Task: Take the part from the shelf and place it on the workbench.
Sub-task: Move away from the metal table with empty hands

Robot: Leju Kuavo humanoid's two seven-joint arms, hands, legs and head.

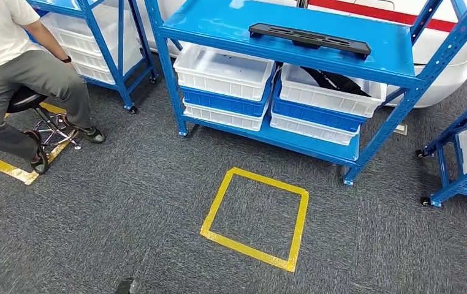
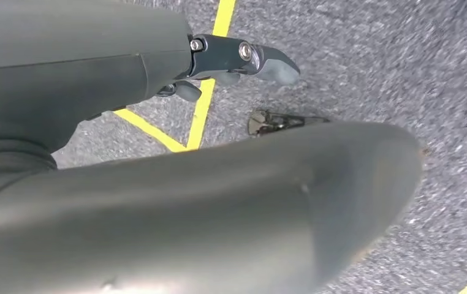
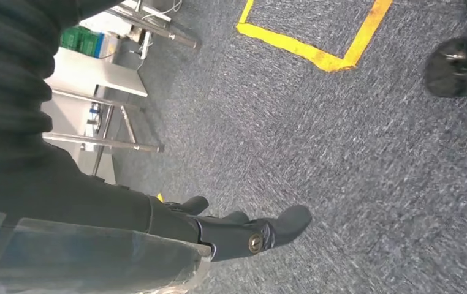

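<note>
Black elongated part (image 1: 309, 38) lies flat on top level of blue shelf (image 1: 396, 52), toward its front right, untouched. White and blue bins (image 1: 224, 73) stacked on level below. Yellow tape square (image 1: 257, 217) on grey carpet in front of shelf. Person on stool (image 1: 26, 101) sits at far left. Left robot hand (image 2: 237, 61) hangs over carpet, fingers apart, holding nothing. Right robot hand (image 3: 243, 229) hangs likewise, fingers extended, apart, empty; metal-legged bench (image 3: 96, 79) behind it.
</note>
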